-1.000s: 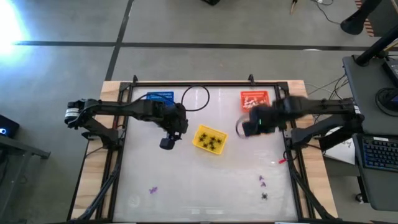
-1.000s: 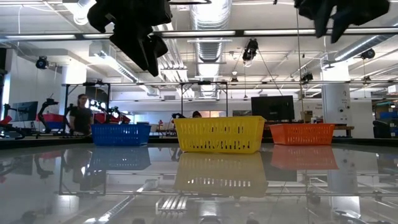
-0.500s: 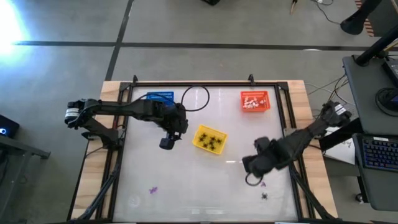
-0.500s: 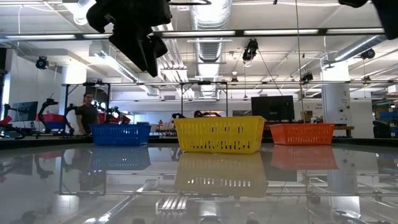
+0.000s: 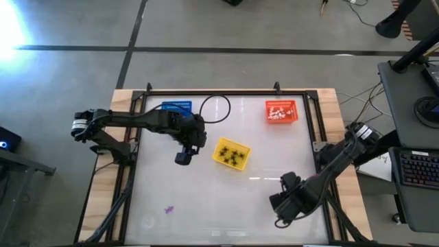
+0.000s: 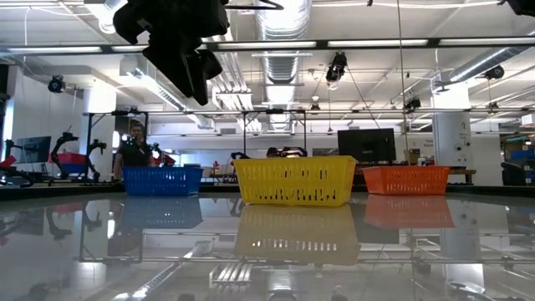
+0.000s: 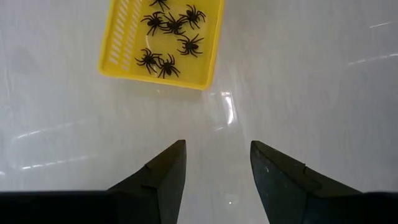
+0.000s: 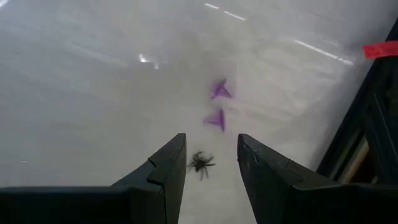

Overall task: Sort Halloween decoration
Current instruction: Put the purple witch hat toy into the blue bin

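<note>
- Since the earlier frame, my right gripper (image 8: pixel 211 163) moved from the orange basket (image 5: pixel 281 112) to the table's near right corner.
- Its fingers were spread, empty, over a black spider (image 8: pixel 200 163); two purple bits (image 8: pixel 217 104) lay just beyond.
- My left gripper (image 7: pixel 217 165) hung spread, empty, near the yellow basket (image 7: pixel 122 43) of spiders.

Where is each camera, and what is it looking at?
High view: above the table, looking down; both arms show.
Low view: at tabletop height, looking across at the three baskets; the left arm hangs above.
Left wrist view: on the left arm, past its open left gripper at the yellow basket.
Right wrist view: past the open right gripper at a black spider.
Shared: high and left wrist views both show the yellow basket.
</note>
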Robot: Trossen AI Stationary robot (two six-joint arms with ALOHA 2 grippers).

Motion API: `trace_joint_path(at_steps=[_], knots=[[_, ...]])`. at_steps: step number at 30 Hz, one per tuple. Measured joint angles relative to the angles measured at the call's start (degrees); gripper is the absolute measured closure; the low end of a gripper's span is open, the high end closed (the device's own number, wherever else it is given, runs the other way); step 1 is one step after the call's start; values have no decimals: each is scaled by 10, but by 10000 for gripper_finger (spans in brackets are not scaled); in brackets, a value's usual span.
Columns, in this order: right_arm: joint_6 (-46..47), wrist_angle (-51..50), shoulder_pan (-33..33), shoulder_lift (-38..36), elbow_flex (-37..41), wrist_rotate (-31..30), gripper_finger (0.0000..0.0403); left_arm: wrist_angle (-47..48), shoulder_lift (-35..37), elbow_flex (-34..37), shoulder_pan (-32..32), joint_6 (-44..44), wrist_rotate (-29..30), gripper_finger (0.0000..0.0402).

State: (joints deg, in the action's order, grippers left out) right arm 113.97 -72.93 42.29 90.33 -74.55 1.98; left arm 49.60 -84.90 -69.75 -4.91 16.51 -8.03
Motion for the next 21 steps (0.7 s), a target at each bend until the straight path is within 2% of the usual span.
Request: trace_joint_path(at_steps=[7, 21], knots=[[0, 8, 14, 31, 11, 33, 266, 2, 0, 0, 0, -10, 0, 239], [4, 129, 17, 30, 102, 60, 266, 11, 0, 0, 0, -24, 0, 239]])
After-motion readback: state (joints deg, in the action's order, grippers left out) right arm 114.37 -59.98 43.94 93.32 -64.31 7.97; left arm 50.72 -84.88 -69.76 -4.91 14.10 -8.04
